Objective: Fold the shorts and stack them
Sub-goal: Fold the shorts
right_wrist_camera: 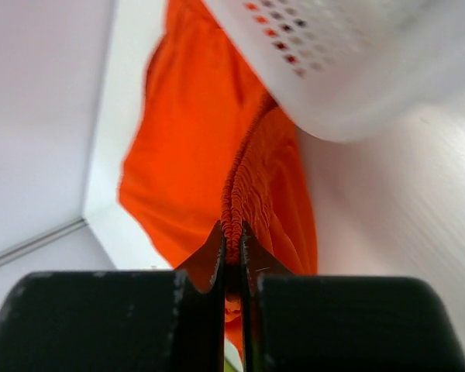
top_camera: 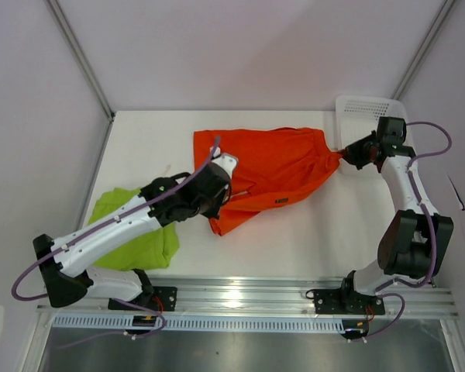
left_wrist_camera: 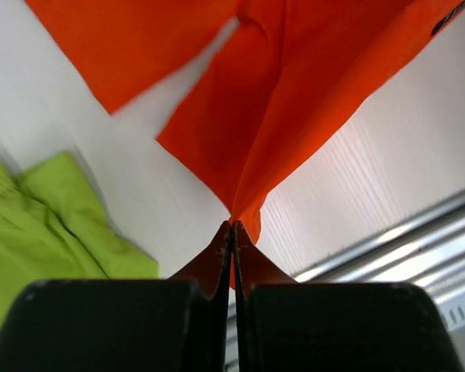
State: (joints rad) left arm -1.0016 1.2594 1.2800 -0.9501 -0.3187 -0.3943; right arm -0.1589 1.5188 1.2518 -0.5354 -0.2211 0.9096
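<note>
The orange-red shorts (top_camera: 275,167) lie spread across the middle of the table, stretched between both grippers. My left gripper (top_camera: 217,198) is shut on a hem corner of the orange-red shorts (left_wrist_camera: 248,132), its jaws pinched together on the cloth. My right gripper (top_camera: 345,155) is shut on the gathered waistband of the orange-red shorts (right_wrist_camera: 236,186) at their right end. The lime green shorts (top_camera: 136,229) lie crumpled at the left front, partly under my left arm; they also show in the left wrist view (left_wrist_camera: 46,217).
A white plastic mesh basket (top_camera: 368,116) stands at the back right corner, right behind my right gripper; its rim shows in the right wrist view (right_wrist_camera: 349,70). A metal rail (top_camera: 248,291) runs along the table's front edge.
</note>
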